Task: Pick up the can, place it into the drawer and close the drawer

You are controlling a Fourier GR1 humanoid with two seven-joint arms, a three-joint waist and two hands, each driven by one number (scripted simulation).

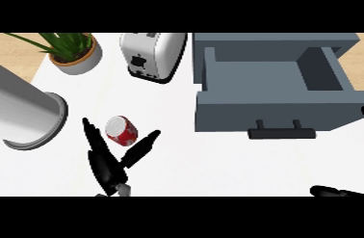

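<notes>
A red can with a silver top stands on the white counter, left of centre. My left hand is just below it, open, with straight fingers to the can's left and the thumb to its right; the can sits in the gap between them, and I cannot tell whether they touch it. The grey drawer stands pulled open at the right, its box empty, with a dark handle on its front. Only a bit of my right hand shows at the lower right edge.
A white toaster stands at the back centre. A potted plant is at the back left. A large grey cylinder stands at the left edge, close to the can.
</notes>
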